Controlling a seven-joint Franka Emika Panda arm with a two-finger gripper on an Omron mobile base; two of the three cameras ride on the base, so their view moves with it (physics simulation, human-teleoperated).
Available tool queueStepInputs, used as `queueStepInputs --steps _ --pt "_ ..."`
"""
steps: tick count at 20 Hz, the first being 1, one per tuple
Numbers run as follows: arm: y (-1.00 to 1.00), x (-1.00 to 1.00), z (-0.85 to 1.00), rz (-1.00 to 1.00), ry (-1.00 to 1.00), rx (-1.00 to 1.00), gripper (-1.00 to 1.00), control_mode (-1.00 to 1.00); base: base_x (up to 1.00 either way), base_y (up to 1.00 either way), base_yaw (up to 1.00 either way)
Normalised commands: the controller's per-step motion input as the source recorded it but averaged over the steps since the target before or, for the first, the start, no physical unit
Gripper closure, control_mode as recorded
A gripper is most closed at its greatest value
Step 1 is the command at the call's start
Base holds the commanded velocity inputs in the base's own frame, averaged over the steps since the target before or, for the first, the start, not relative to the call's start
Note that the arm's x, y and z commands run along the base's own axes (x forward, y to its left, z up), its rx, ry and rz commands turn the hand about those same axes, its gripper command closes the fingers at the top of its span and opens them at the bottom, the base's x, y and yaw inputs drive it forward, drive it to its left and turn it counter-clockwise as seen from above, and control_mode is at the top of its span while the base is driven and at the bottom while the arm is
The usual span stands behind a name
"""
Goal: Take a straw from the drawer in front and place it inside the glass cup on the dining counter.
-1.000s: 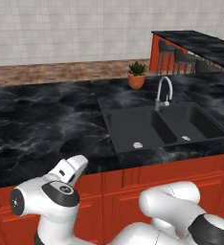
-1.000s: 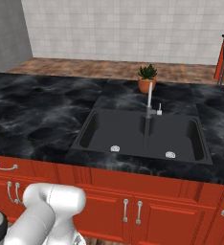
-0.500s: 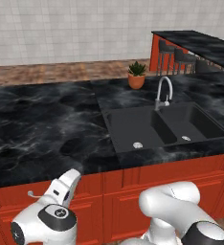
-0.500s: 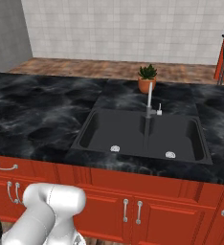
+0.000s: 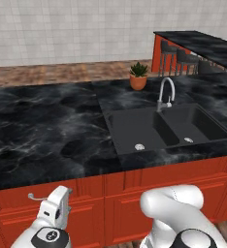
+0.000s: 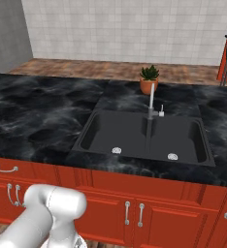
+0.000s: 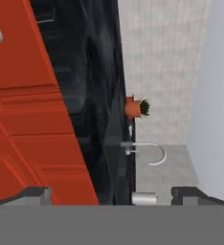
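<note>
1. You are looking at the end effector [image 5: 55, 213] at the lower left of the left base view, hanging low in front of the red cabinet fronts [image 5: 135, 193]. In the hand view its two dark fingertips [image 7: 35, 194] are standing wide apart at the bottom corners with nothing between them, so it is released and carrying nothing.
2. You are, by my reading, in the first step: reaching for the drawer. No drawer is standing open in these views, and the straw is presumably inside it, hidden.
3. Your next move is calling for lining the open fingers up on a curved silver handle [image 6: 5, 168], like the one at the left edge of the right base view, then closing and pulling straight out.
4. Above the smooth panelled fronts, the glossy black white-veined counter [image 5: 47, 126] is running across mid-frame, holding a matte black double-bowl sink [image 5: 166, 128] with an arched metal faucet [image 5: 165, 94].
5. Behind the faucet a small terracotta pot with a spiky green plant [image 5: 138, 76] is sitting.
6. Farthest off, at the upper right of the left base view, the dining counter [image 5: 202, 42] is showing with dark stools [image 5: 178, 57]; I cannot make out the glass cup there.
</note>
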Motion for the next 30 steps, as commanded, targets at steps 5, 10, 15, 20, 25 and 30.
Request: queueStepInputs --steps 5,10,15,20,25,30 --pt "0.21 0.06 -0.41 0.03 0.0 -0.04 -1.0 -1.0 0.0 0.0 0.0" --pt "0.24 0.27 -0.38 0.03 0.0 0.0 -1.0 -1.0 0.0 0.0 0.0" --pt "0.22 0.3 -0.4 0.04 0.0 0.0 -1.0 -1.0 0.0 0.0 0.0" --pt "0.29 0.22 -0.38 0.03 0.0 0.0 -1.0 -1.0 0.0 0.0 0.0" --pt "0.32 0.12 -0.28 0.01 0.0 -0.01 -1.0 -1.0 0.0 0.0 0.0" --pt "0.27 0.17 -0.19 0.0 0.0 0.0 -1.0 -1.0 0.0 0.0 0.0"
